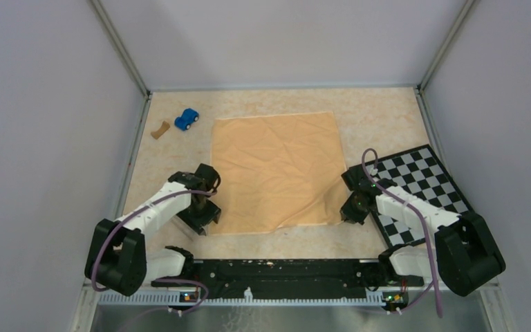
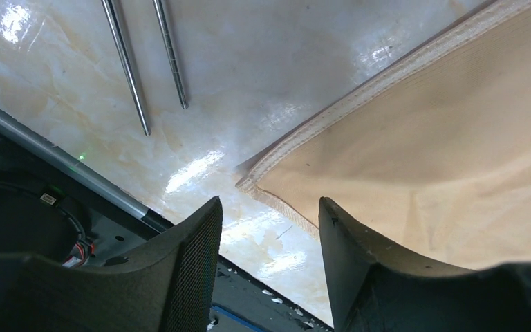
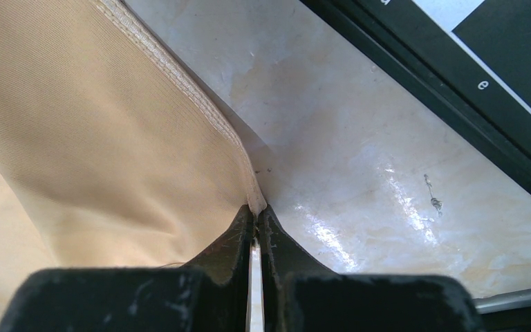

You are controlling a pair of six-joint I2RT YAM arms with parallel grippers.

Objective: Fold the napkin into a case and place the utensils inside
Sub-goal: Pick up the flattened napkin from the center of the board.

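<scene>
The tan-orange napkin (image 1: 276,169) lies spread flat in the middle of the table. My right gripper (image 1: 352,207) is shut on the napkin's near right corner. In the right wrist view the hem (image 3: 252,200) is pinched between the closed fingertips, and the cloth rises a little there. My left gripper (image 2: 269,211) stands open just short of the near left corner (image 2: 252,181), with nothing between its fingers (image 2: 197,242). Two thin metal utensils (image 2: 130,76) lie side by side on the bare table beyond the left finger. From above they are hidden.
A black-and-white checkerboard (image 1: 422,187) lies right of the napkin, its dark border (image 3: 415,76) close to my right gripper. A small blue toy car (image 1: 187,119) and a brown scrap (image 1: 159,129) sit at the far left. The black base rail (image 1: 276,270) runs along the near edge.
</scene>
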